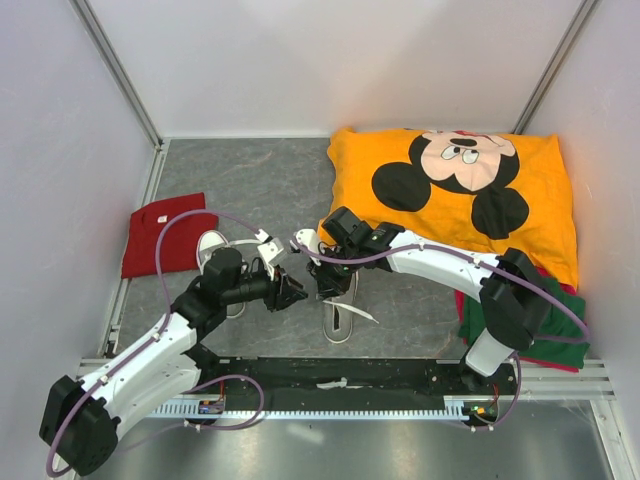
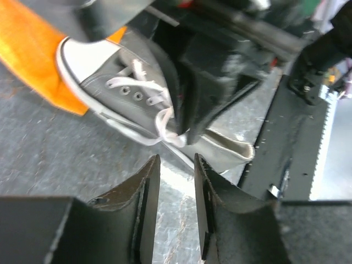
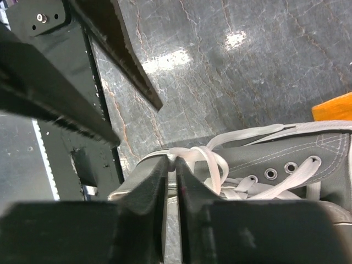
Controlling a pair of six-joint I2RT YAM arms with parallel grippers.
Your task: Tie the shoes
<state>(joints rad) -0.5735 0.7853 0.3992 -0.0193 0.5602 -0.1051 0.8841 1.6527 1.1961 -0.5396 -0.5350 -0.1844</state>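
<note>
The right gripper point(image 3: 171, 162) is pinching a loop of lace point(image 3: 198, 159) just off the pillow's point(image 1: 545, 190) near-left corner, with its jaws pressed together on the loop. It is lifting the loop clear of the eyelets, probably so that the strand is running taut and the other arm is getting something to work against. The shoe point(image 2: 129, 91) is lying with its toe cap against that same pillow corner and its heel pointing away from the pillow, toward the rail point(image 1: 350, 380).

The left gripper point(image 2: 177, 159) is hovering on the side of the shoe away from the pillow. Its fingers are slightly apart, nothing is between them, and they are pointing at the pinched spot. It appears to be lining up for a second hold on the lace.

The other shoe point(image 1: 212, 245) is sitting farther left of the pillow, partly under the left arm, and its laces are too hidden to judge. A red cloth point(image 1: 150, 240) is lying farther still from the pillow.

The pillow is crowding the toe end, so pulling that way is risking a snag on the fabric. Bare table point(image 1: 260, 180) is showing left of the pillow and between the heel and the rail, and this is giving the arms room to draw the lace outward. The two grippers are working very near each other, so any crossing move is calling for care.
</note>
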